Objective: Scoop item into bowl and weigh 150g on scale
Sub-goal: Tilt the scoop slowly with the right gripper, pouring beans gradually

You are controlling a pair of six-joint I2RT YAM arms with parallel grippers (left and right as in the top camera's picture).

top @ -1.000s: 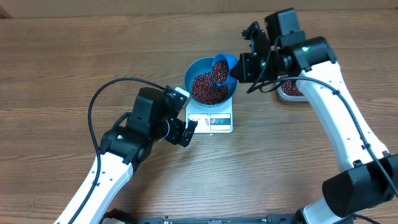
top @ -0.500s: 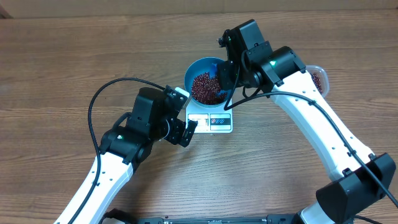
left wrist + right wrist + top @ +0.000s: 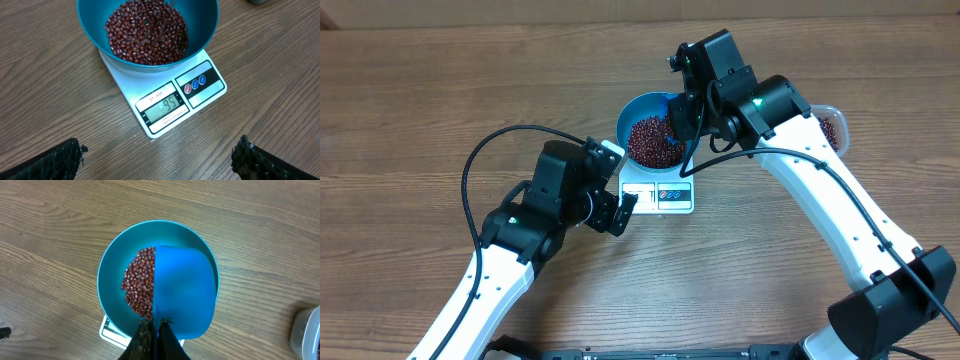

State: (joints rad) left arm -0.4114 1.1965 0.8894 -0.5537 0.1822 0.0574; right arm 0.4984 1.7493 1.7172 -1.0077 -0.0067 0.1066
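The bright blue bowl (image 3: 624, 122) stands on the white scale (image 3: 660, 195) and holds a heap of red-brown beans (image 3: 648, 140). My right gripper (image 3: 678, 118) hangs over the bowl's right half, shut on the handle of a small blue scoop (image 3: 185, 292). The scoop is turned over above the beans (image 3: 139, 287), its smooth back facing the wrist camera. Left of the scale's front, my left gripper (image 3: 620, 212) stands wide open with nothing between its fingers. In the left wrist view the bowl (image 3: 202, 22) sits above the scale (image 3: 200, 82), whose display reads 95.
A clear plastic tub (image 3: 832, 122) with more beans sits on the wooden table at the right, partly behind my right arm. A black cable (image 3: 480, 160) loops left of the left arm.
The right arm swung left from beside the tub. The scoop, tilted and full at the bowl's right rim, now sits turned over above the bowl. The left arm has not moved.
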